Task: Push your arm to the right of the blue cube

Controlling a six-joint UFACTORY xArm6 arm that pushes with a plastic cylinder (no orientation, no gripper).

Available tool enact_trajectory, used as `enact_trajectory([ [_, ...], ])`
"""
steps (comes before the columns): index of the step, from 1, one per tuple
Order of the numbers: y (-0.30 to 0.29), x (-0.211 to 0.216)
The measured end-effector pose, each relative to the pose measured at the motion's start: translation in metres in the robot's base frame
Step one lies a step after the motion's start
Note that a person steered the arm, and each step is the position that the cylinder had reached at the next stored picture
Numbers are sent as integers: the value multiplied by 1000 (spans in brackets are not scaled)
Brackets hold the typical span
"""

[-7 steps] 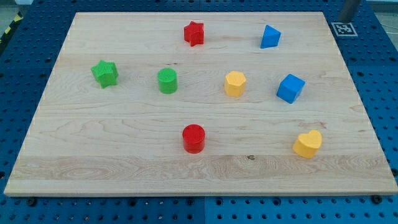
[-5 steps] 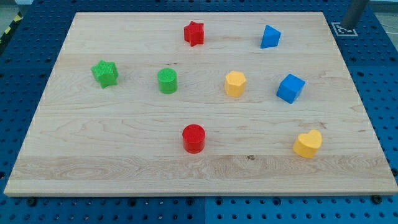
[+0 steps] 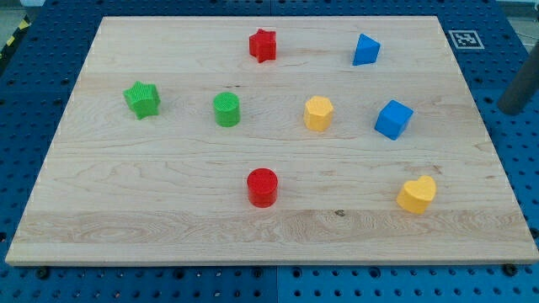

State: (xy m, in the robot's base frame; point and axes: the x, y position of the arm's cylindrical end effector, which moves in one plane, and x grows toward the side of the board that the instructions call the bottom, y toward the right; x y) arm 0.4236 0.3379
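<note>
The blue cube (image 3: 393,119) sits on the right part of the wooden board (image 3: 168,202). My rod shows at the view's right edge, off the board, and my tip (image 3: 509,110) is far to the right of the blue cube, at about its height in the view. It touches no block. A second blue block (image 3: 365,50), wedge-like, lies above the cube.
Also on the board: a red star (image 3: 263,45), a green star (image 3: 142,99), a green cylinder (image 3: 226,109), a yellow block (image 3: 317,113), a red cylinder (image 3: 262,187), a yellow heart (image 3: 417,194). A marker tag (image 3: 465,39) sits at the top right corner.
My rod has moved from the view's top right corner down along the right edge, to about the level of the blue cube. No block has moved.
</note>
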Motion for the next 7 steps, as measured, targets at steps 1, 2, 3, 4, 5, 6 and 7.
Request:
enact_trajectory([
  [1, 0, 5],
  [2, -14, 5],
  [3, -15, 6],
  [4, -29, 10],
  [5, -67, 23],
  [6, -105, 37],
  [7, -121, 47],
])
